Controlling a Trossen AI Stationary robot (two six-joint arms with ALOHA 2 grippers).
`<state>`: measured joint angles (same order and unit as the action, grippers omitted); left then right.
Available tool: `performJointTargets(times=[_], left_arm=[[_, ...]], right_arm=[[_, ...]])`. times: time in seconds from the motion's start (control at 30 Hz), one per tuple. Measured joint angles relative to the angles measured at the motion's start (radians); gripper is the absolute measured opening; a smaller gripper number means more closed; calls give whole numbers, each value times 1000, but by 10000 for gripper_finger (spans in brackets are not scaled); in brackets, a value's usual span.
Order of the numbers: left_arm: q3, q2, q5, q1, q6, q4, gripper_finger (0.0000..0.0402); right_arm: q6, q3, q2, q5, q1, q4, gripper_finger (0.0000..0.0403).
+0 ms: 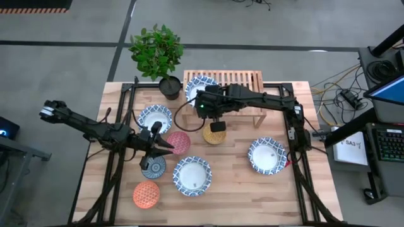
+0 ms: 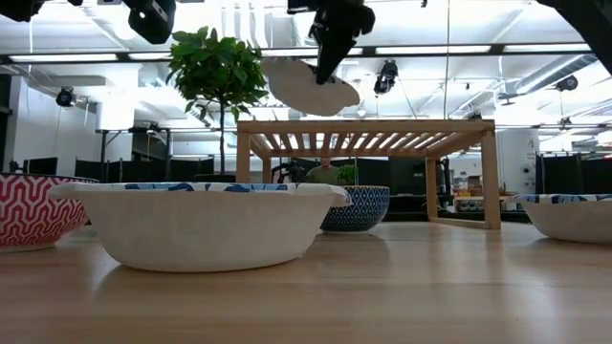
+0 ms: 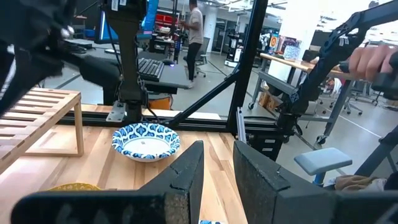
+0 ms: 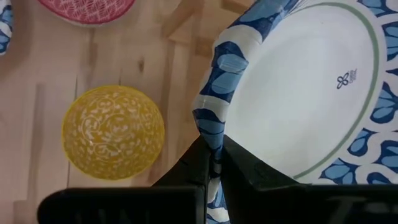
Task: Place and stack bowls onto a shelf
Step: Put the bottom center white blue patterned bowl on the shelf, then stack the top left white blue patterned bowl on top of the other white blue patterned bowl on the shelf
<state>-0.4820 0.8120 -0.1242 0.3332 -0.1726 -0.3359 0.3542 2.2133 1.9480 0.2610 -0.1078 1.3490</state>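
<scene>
Right gripper [image 4: 211, 163]: clamped on the rim of a wide bowl [image 4: 298, 93], held tilted above the shelf [image 1: 243, 81].
Left gripper [image 3: 217, 171]: fingers apart, waiting over the teal bowl [image 1: 153, 167].
Advice: level bowl, lower onto slats, then release.

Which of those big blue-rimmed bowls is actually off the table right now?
The blue-rimmed bowl pinched at its rim by the right gripper, held above the shelf. The other three rest on the table.
</scene>
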Motion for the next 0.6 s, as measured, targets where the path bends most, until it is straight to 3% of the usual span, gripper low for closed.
performJointTargets(times=[0.27,0.6], left_arm=[[0,0,0,0,0,-10,70],[-16,0,0,0,-9,-22,70]], right_arm=[[30,-71,1,0,-5,-50,29],[39,-107,1,3,-31,-102,117]])
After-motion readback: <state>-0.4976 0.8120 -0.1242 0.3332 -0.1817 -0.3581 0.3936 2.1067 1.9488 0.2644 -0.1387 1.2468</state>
